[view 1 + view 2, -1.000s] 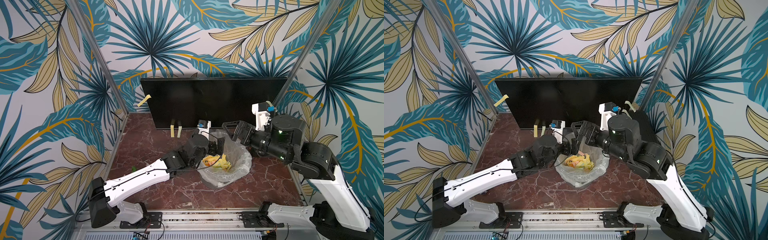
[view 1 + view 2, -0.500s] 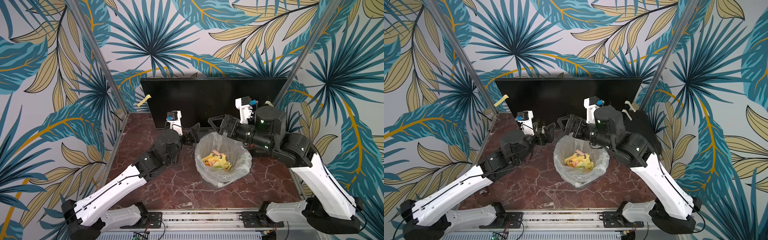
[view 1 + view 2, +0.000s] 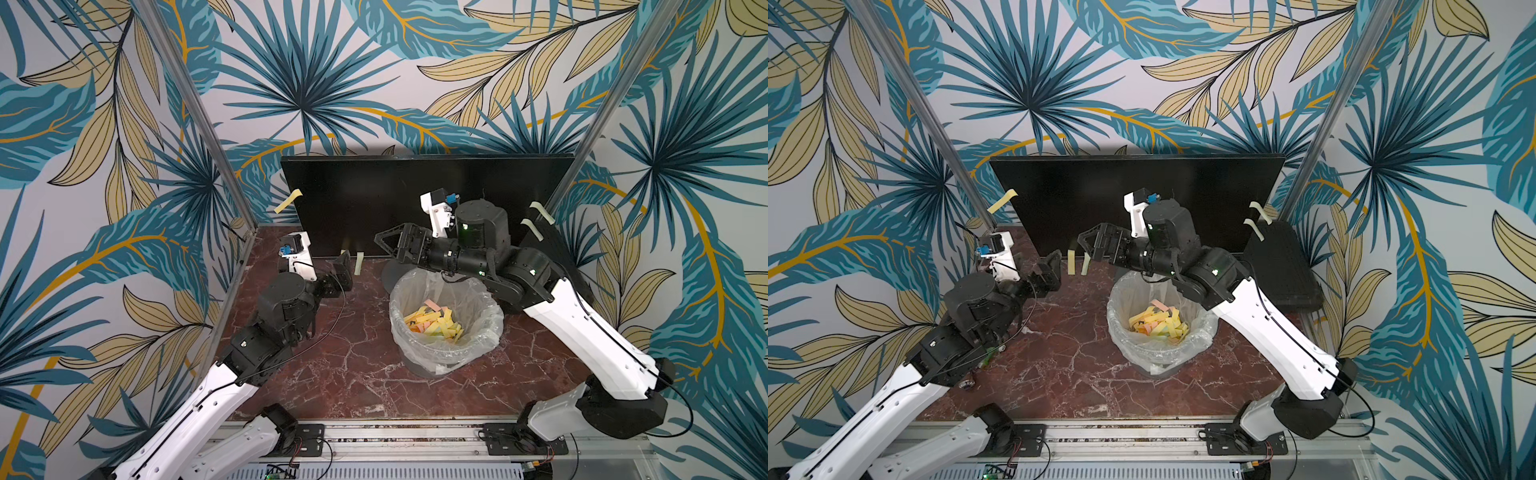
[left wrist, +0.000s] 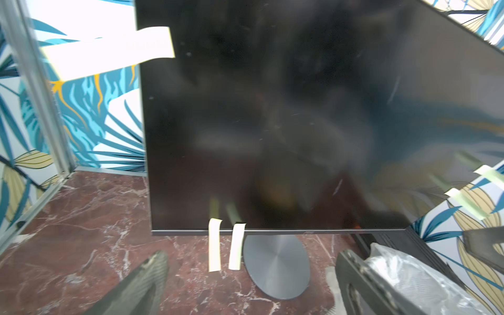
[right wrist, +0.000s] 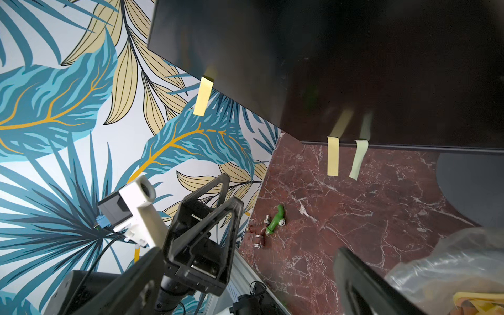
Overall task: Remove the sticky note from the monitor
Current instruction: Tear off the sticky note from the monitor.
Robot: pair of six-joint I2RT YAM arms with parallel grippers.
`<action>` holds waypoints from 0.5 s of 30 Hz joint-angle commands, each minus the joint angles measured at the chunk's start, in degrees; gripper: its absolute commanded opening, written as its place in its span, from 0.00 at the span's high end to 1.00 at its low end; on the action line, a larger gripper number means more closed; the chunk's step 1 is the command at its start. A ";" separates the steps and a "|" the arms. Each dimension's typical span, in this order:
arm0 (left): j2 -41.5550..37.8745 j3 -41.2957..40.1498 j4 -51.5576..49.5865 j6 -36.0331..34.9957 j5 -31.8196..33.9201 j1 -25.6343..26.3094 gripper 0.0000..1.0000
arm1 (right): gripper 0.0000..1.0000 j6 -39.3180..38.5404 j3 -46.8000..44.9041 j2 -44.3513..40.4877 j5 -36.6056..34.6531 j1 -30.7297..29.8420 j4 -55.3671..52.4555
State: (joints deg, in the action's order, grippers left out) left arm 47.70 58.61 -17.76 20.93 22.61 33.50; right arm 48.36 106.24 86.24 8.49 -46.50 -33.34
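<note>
In both top views the monitor (image 3: 415, 195) stands at the back of the table (image 3: 365, 374) with five notes left on it: a left note (image 3: 288, 200), two bottom notes (image 3: 358, 262) and two right notes (image 3: 542, 211). The bin (image 3: 492, 320) in front holds many coloured strips, so I judge much of the peeling done, with more to go. The left gripper (image 3: 343, 270) is spread and empty, just short of the bottom notes. The right gripper (image 3: 395, 245) is also spread and empty, beyond the bin and near the screen's lower part

In the left wrist view the bottom notes (image 4: 214, 245) hang off the bezel beside the round base (image 4: 275, 264), straight ahead between wide-apart fingers (image 4: 147, 281). They look like the likely next pick

In the right wrist view the left note (image 5: 203, 96) and bottom notes (image 5: 332, 156) stick to the monitor, and this arm's fingers (image 5: 354, 275) stand wide with nothing between them

The table is red-brown marble with white veins. Small fittings (image 5: 275, 221) lie by its left side and a black case (image 3: 1279, 257) sits at the right. Leaf-print walls (image 3: 291, 62) close in three sides
</note>
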 commanded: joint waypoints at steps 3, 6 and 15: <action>-4.21 -3.48 0.85 -3.62 -9.18 -7.70 0.00 | 0.01 -1.85 -0.94 2.79 4.11 0.05 7.10; -6.29 -5.04 1.30 -4.65 -13.41 -12.20 0.00 | 0.02 -2.14 -1.19 4.34 5.42 0.08 9.03; -6.09 -7.12 8.08 -2.24 -30.93 -28.32 0.00 | 0.03 -3.77 -2.00 6.97 4.34 -2.14 13.53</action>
State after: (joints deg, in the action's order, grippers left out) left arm 41.19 52.16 -13.98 17.74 0.32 8.45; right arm 46.48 105.51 92.38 12.91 -47.40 -23.16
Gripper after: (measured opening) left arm 0.999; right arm 0.972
